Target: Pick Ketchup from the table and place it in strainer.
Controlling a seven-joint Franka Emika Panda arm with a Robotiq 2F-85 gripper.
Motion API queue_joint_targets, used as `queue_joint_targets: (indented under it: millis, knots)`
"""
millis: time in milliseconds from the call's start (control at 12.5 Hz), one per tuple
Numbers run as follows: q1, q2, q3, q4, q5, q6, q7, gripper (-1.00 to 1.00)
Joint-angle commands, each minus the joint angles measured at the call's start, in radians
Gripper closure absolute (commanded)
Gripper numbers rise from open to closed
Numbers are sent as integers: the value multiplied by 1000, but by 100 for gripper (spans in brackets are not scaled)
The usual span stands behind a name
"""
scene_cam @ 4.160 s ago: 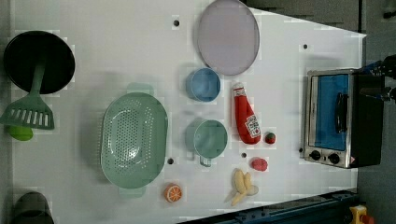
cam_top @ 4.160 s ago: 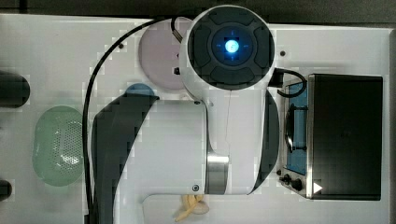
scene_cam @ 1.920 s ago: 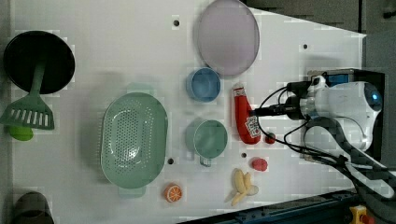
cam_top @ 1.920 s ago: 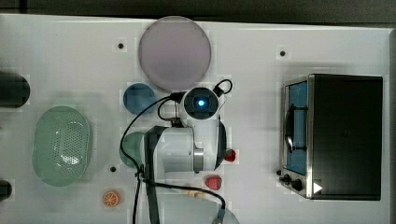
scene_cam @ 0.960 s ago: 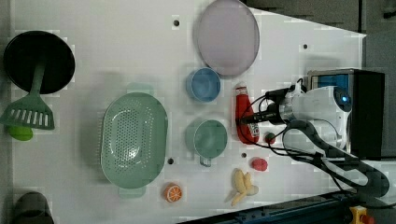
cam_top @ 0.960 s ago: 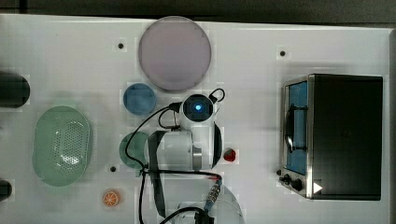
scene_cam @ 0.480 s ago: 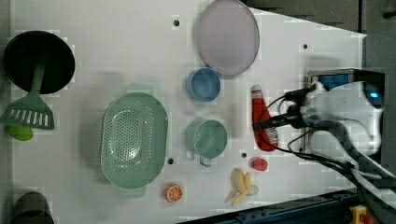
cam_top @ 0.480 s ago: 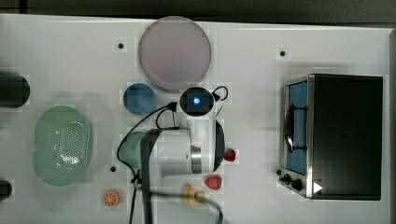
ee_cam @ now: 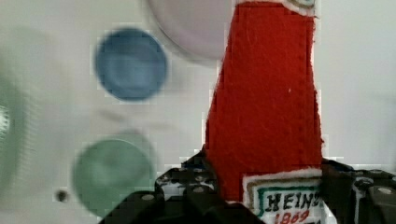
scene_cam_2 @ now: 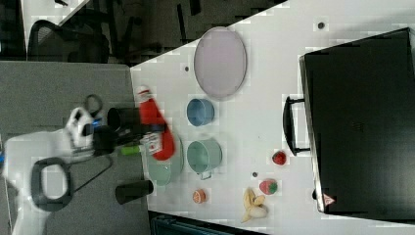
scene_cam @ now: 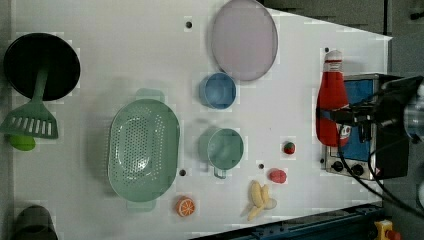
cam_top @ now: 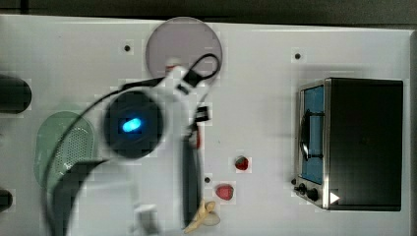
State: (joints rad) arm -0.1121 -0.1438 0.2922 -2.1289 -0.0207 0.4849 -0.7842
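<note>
A: Going across the left view from its left, what sits on the tabletop [scene_cam: 125, 45]?

B: A black pan [scene_cam: 41, 65] with a green spatula [scene_cam: 31, 117] resting in it, then the strainer [scene_cam: 144, 149], pale mint and lying flat with nothing in it. An orange slice [scene_cam: 184, 205] lies just beside the strainer's lower rim. To the left view's right come a blue cup [scene_cam: 218, 90] and a teal cup [scene_cam: 224, 148], with the lilac plate [scene_cam: 244, 38] above them.

A: And further to the left view's right?

B: A banana [scene_cam: 259, 197], a small red piece [scene_cam: 277, 175] and a strawberry [scene_cam: 289, 147], then a toaster oven [scene_cam: 367, 125] at the tabletop's edge.

A: Where is the ketchup?

B: The ketchup bottle [scene_cam: 331, 102] is off the tabletop, cap pointing to the left view's top, seen in front of the oven. The gripper [scene_cam: 350, 116] pinches it across its lower body, a finger pressed on each side; the wrist view shows the red bottle [ee_cam: 268, 93] between the black fingers [ee_cam: 187, 191], its label at the grip.

A: Anything between it and the strainer?

B: In the left view both cups lie between them.

A: The arm's pose?

B: In the right view the white arm [scene_cam_2: 44, 161] reaches level from the right view's left. In the top view its blurred wrist [cam_top: 133, 125] hangs over the cups, just beside the strainer [cam_top: 61, 147].
</note>
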Motion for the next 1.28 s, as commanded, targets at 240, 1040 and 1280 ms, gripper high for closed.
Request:
queue_joint_targets:
  millis: [240, 1040, 1280]
  knots:
    - [94, 125, 219, -2, 80, 38, 441, -25]
    - [192, 501, 401, 2, -17, 464, 672, -25]
    - [212, 585, 400, -1, -46, 520, 795, -25]
